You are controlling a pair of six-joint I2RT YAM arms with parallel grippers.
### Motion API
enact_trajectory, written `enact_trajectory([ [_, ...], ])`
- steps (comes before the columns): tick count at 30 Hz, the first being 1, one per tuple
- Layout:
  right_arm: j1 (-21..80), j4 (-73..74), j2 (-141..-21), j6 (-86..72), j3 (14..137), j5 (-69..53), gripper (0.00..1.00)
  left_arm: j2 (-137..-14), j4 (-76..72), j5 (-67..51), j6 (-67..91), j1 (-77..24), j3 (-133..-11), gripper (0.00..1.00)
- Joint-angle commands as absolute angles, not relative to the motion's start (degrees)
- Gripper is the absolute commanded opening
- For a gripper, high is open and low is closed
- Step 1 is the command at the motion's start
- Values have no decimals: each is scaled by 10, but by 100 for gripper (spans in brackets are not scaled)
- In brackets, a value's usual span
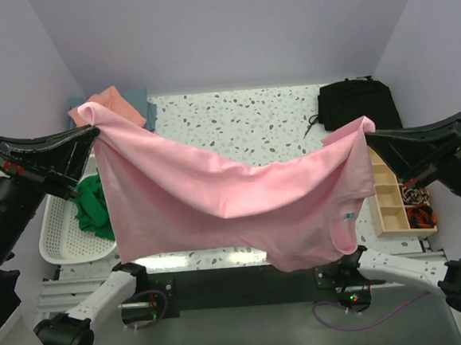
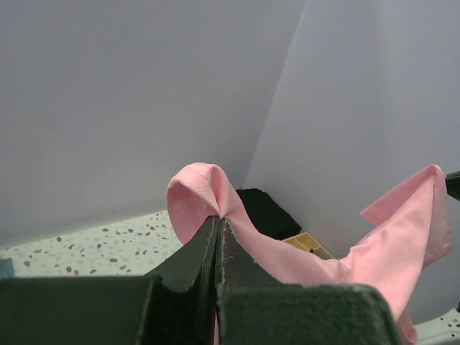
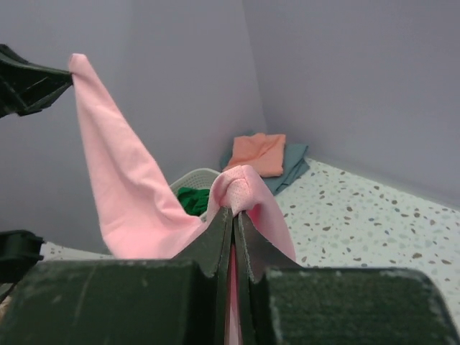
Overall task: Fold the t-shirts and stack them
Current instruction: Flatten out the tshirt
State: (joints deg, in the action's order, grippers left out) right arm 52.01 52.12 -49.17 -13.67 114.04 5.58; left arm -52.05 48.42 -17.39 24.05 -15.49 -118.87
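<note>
Lilac walls closed in the speckled white table [image 1: 234,116], and above it I had both arms raised with the light pink t-shirt [image 1: 216,190] strung between them. My left gripper [image 1: 93,134] had its jaws pressed fully together on one corner of the shirt, and in the left wrist view a small loop of pink cloth bulged past the tips. My right gripper [image 1: 369,134] was clamped just as tightly on the opposite corner, with a similar fold poking out above its fingers [image 3: 212,251]. The shirt hung as a sagging sheet, its lower part drooping over the near edge toward the arm bases. A small blue neck label [image 1: 348,217] showed by the collar on the right. I could not tell whether the lowest fold touched the table. In the far left corner a salmon-orange shirt [image 1: 117,105] lay on top of a grey-blue shirt [image 1: 147,107]. A bright green shirt [image 1: 93,207] sat bunched in a white basket [image 1: 60,234] at the left edge, partly hidden by the hanging pink cloth. At the far right lay a black bundle [image 1: 357,102], and nearer me a wooden compartment tray [image 1: 392,200], part of it behind the right arm.
</note>
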Motion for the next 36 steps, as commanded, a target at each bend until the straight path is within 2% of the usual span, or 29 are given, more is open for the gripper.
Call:
enact_trajectory([
  [1, 519, 498, -506, -125, 1124, 193, 2, -523, 531, -111, 265, -152, -1153, 0],
  [5, 519, 490, -519, -120, 1000, 376, 2, -508, 515, -26, 272, -152, -974, 0],
  [12, 510, 402, -579, -148, 790, 525, 6, -503, 346, 49, 316, -152, -669, 0],
  [14, 454, 366, -607, -162, 730, 512, 6, -529, 298, 79, 334, -152, -601, 0],
  [16, 391, 340, -627, -184, 695, 442, 4, -567, 271, 111, 344, -152, -560, 0],
  [18, 312, 294, -666, -192, 653, 397, 0, -598, 230, 127, 354, -151, -547, 0],
  [22, 260, 237, -771, -181, 654, 368, 0, -696, 171, 170, 364, -150, -551, 0],
  [26, 220, 226, -887, -174, 727, 336, 0, -790, 130, 179, 354, -150, -588, 0],
  [28, 210, 209, -948, -165, 748, 310, 6, -840, 123, 197, 352, -149, -604, 0],
  [32, 197, 197, -1036, -156, 827, 314, 8, -914, 70, 218, 334, -149, -619, 0],
  [33, 193, 193, -1051, -152, 837, 305, 0, -927, 61, 221, 330, -149, -624, 0],
  [36, 181, 194, -1094, -150, 880, 287, 2, -984, 43, 221, 311, -145, -647, 0],
])
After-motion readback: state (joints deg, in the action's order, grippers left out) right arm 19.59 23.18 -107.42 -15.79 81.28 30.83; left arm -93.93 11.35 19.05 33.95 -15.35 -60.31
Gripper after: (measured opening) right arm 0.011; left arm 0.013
